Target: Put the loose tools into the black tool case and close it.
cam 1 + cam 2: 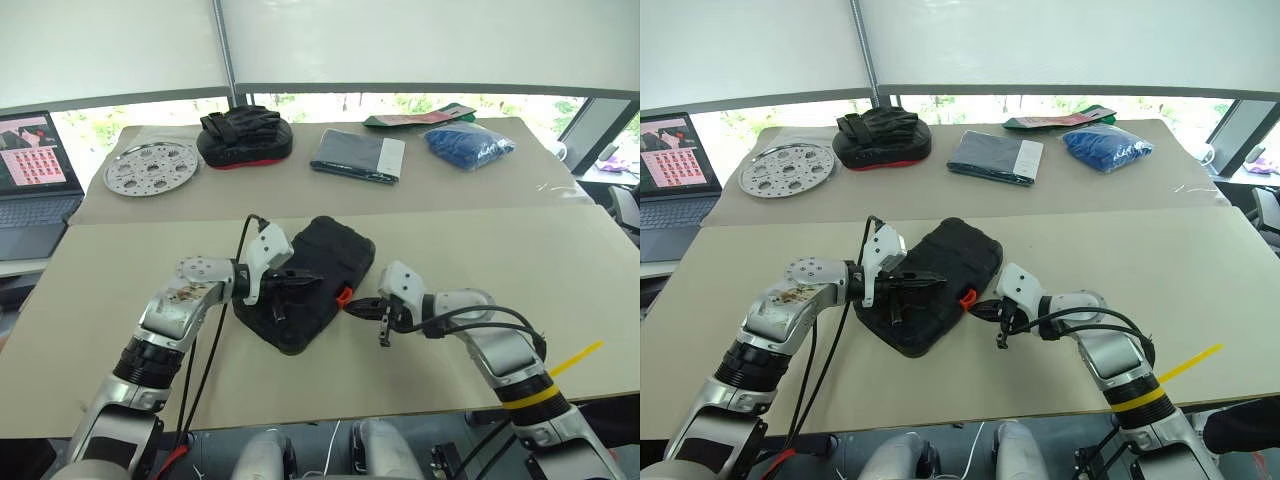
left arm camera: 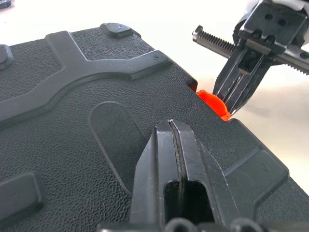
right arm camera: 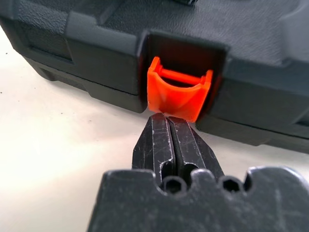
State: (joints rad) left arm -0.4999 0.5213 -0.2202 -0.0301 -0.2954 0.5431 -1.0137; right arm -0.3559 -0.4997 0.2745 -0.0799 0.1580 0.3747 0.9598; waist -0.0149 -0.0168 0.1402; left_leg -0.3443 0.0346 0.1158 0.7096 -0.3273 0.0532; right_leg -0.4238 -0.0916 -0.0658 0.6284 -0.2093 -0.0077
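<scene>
- At the worktop's (image 1: 120, 350) far left corner, a perforated metal disc (image 1: 151, 167) lies flat, with a black-and-red pouch (image 1: 245, 138) next to it along the far edge.
- Near the middle of the front half, the black tool case (image 1: 310, 280) lies closed and askew to the worktop's edges.
- The left end effector (image 2: 176, 159) rests on the case lid, fingers pressed together with nothing between them.
- The orange latch (image 3: 178, 92) sits in its notch on the case's side towards the right edge.
- The right end effector (image 3: 169, 140) has its fingers together, tips right at the latch's lower lip, gripping nothing.
- Along the far edge further right lie a dark grey folder (image 1: 358, 156) and a blue bundle (image 1: 468, 140).
</scene>
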